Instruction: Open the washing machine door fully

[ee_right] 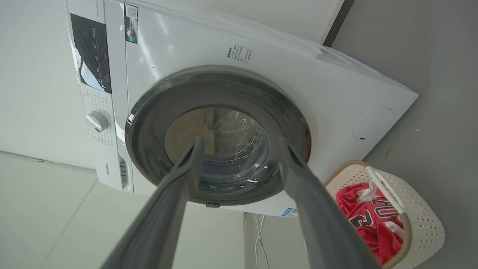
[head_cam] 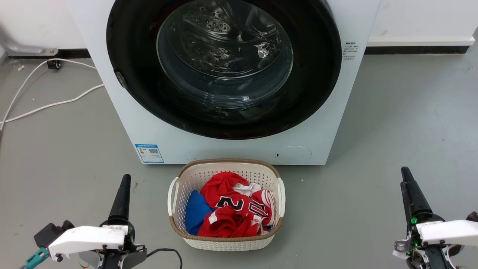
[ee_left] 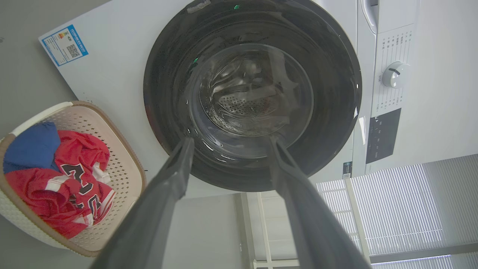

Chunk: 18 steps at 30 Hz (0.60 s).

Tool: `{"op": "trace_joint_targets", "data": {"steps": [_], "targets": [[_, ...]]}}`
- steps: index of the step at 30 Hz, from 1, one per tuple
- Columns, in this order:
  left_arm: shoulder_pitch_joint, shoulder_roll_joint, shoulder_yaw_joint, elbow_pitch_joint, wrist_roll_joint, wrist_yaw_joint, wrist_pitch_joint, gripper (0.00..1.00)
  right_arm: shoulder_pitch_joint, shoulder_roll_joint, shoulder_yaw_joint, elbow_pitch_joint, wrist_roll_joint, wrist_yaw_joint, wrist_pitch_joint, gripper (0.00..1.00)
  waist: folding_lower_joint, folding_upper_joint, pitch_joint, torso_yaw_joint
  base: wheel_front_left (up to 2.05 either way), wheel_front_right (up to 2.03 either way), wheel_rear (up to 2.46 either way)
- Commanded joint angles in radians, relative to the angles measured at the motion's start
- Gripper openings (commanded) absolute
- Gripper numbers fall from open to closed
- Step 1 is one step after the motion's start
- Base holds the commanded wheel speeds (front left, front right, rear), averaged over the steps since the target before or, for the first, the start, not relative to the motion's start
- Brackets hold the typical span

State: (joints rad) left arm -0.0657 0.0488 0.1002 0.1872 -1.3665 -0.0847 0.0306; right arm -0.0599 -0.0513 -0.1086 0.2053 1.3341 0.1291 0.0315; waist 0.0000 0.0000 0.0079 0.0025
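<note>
Washing machine door (head_cam: 224, 67): closed, flush in washing machine (head_cam: 123, 123), far centre. Left gripper (ee_left: 230, 139), right gripper (ee_right: 239, 139): near, well short of it, fingers spread, empty. Step: reach not yet begun. Next, likely: hook door's left-edge catch (head_cam: 120, 79), swing outward.

"Hisense" stands on the big white front-loading washing machine (ee_right: 261, 71), left of the right gripper (ee_right: 239, 142); "20" on the red fabric jersey (ee_right: 358, 220), to its right.
</note>
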Motion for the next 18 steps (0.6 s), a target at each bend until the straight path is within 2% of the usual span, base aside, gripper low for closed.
{"op": "trace_joint_targets", "data": {"steps": [1, 11, 18], "targets": [[-0.009, 0.002, -0.008, -0.034, 0.056, 0.010, -0.011, 1.00, -0.008, -0.002, 0.004, -0.037, -0.055, 0.002, -0.013, 1.00, 0.0000, 0.0000, 0.001, 0.000, 0.00, 0.00, 0.00], [0.004, 0.002, -0.060, -0.079, 0.313, 0.060, -0.052, 1.00, 0.011, -0.002, 0.050, -0.114, -0.363, 0.002, -0.054, 1.00, 0.0000, 0.0000, 0.005, 0.000, 0.00, 0.00, 0.00], [0.014, 0.018, -0.106, -0.090, 0.465, 0.107, -0.079, 1.00, 0.028, -0.002, 0.063, -0.136, -0.505, 0.002, -0.081, 1.00, 0.0000, 0.0000, 0.005, 0.000, 0.00, 0.00, 0.00]]}}
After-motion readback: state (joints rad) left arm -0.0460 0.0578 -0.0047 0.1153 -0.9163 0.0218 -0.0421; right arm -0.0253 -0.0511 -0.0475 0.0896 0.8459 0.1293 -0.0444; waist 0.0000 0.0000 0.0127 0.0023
